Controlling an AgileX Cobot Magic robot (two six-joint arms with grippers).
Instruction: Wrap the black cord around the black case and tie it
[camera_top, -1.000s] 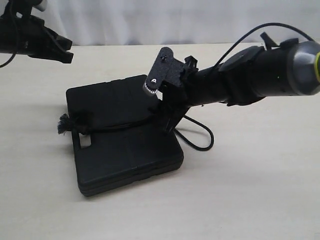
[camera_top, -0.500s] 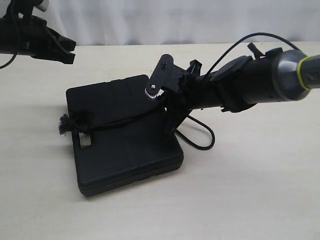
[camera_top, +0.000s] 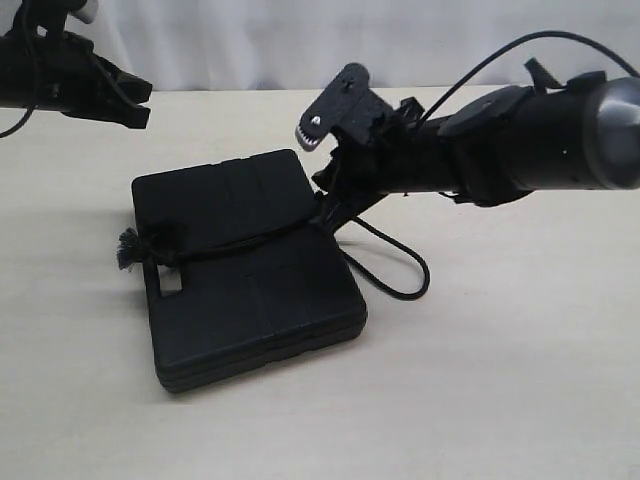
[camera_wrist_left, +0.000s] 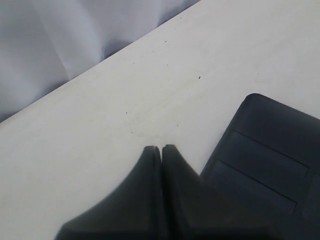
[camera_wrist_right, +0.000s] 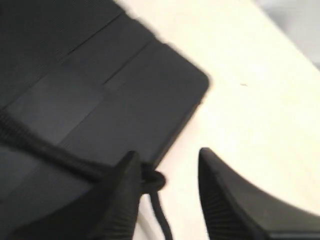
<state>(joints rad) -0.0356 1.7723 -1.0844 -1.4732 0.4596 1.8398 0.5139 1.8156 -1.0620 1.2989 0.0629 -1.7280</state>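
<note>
The right pincer (camera_top: 322, 170) hangs over the far right corner of the black case (camera_top: 250, 290). Its jaws stand apart, and in the right wrist view the pale table (camera_wrist_right: 250, 100) shows in the gap between them. Nothing is pinched between the two jaws. The black cord (camera_wrist_right: 50, 150) runs over the lid and lies against one finger (camera_wrist_right: 120, 200) only. It bends there in a small thick lump and then drops into the gap. That finger hides part of the cord, so I cannot tell if the cord is hooked on it or only leans on it.

From this pincer the cord goes away across the lid to the opposite edge of the case. It ends there in a frayed tuft (camera_top: 127, 248), just beside the handle slot (camera_top: 168, 283). On the near side of the pincer a loose bend of cord (camera_top: 400, 275) lies on the table, beside the case. A thin smooth cable (camera_top: 480, 70) arches above the right arm.

The left pincer (camera_wrist_left: 161, 149) is closed with nothing in it, the fingertips pressed together. It is above bare table, well apart from the cord. One corner of the case is just beside it, and the white curtain (camera_wrist_left: 50, 40) is beyond it.
</note>
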